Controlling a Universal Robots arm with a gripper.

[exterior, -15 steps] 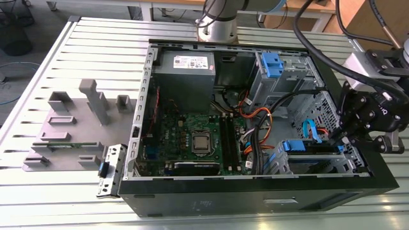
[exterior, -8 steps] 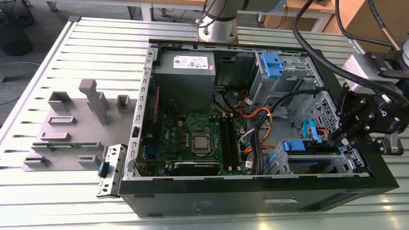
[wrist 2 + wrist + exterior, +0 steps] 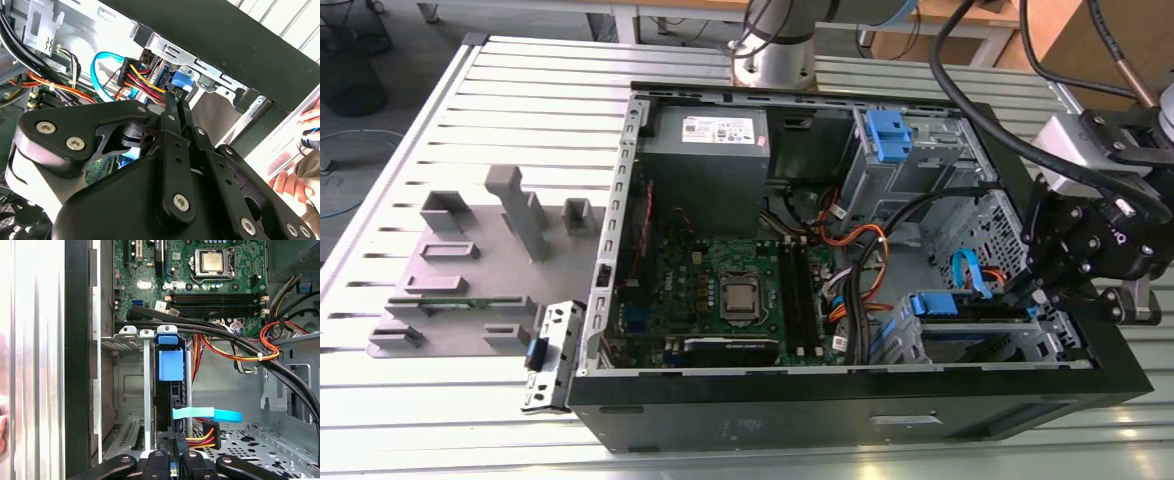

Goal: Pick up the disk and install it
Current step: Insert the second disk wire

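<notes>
Noted open PC case [image 3: 607, 300] lying on slatted table [image 3: 520, 110], ext. view, motherboard [image 3: 720, 290] facing up.

Located the disk [image 3: 172, 397] in drive bay at lower right of case in ext. view, blue rail tab [image 3: 937, 303] marking it. Seen standing on edge, thin side to camera in first wrist view, between metal bay walls. Read long axis as running top-to-bottom of that frame, approx. in line w/ gripper's reach. Logged blue tab end pointing to upper part of frame, toward motherboard; opposite end at frame bottom by gripper linkages.

Placed gripper [image 3: 1027, 295] at right side of case in ext. view, reaching down into bay. Judged fingers [image 3: 172, 120] drawn close together in second wrist view; tips [image 3: 176, 100] at end opposite blue tab [image 3: 182, 80]. Cannot tell whether touching disk.

Noted light-blue flat cable [image 3: 207, 415] crossing over disk edge, and red/yellow/black wire bundle [image 3: 205, 434] w/ connector just beside it.

Spotted grey fixture block [image 3: 467, 270] on table, left of case, well apart from the work.
</notes>
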